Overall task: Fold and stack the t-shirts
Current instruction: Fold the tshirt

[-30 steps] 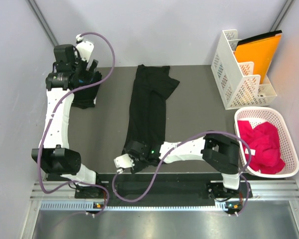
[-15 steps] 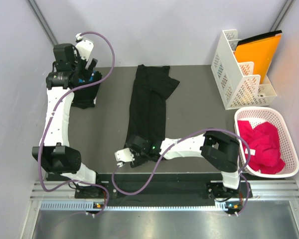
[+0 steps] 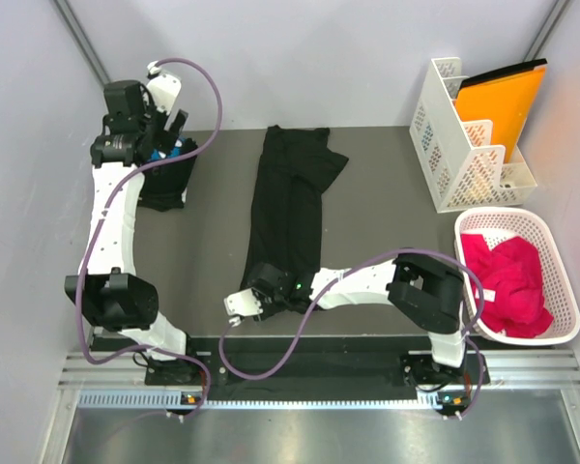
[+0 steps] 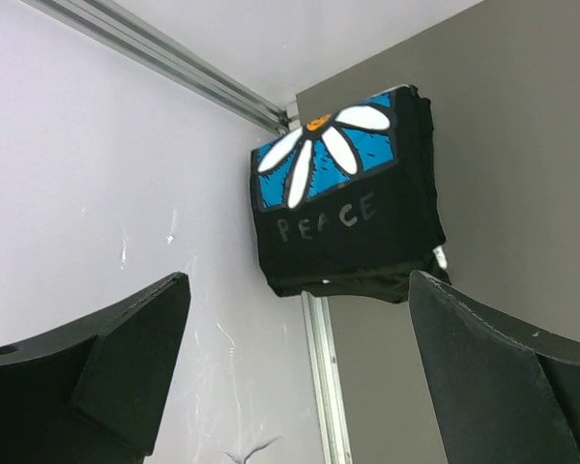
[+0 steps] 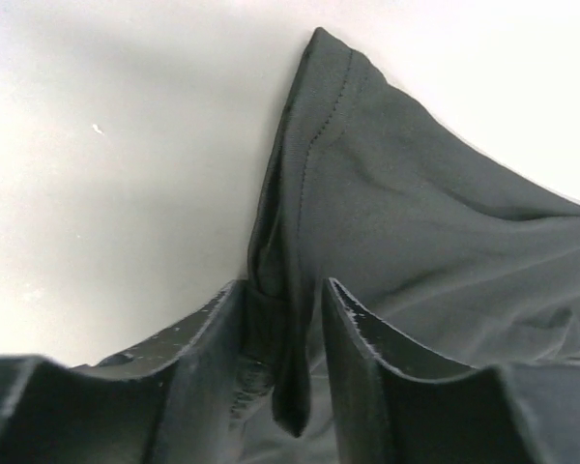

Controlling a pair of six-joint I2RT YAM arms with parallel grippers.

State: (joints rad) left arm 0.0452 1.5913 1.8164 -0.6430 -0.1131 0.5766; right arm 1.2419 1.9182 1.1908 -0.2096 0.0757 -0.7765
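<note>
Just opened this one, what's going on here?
Two arms are folding t-shirts. The right gripper pinches the near end of a black shirt that lies folded into a long strip on the table. The left gripper hangs open above a folded shirt with a daisy print at the table's far left corner.
</note>
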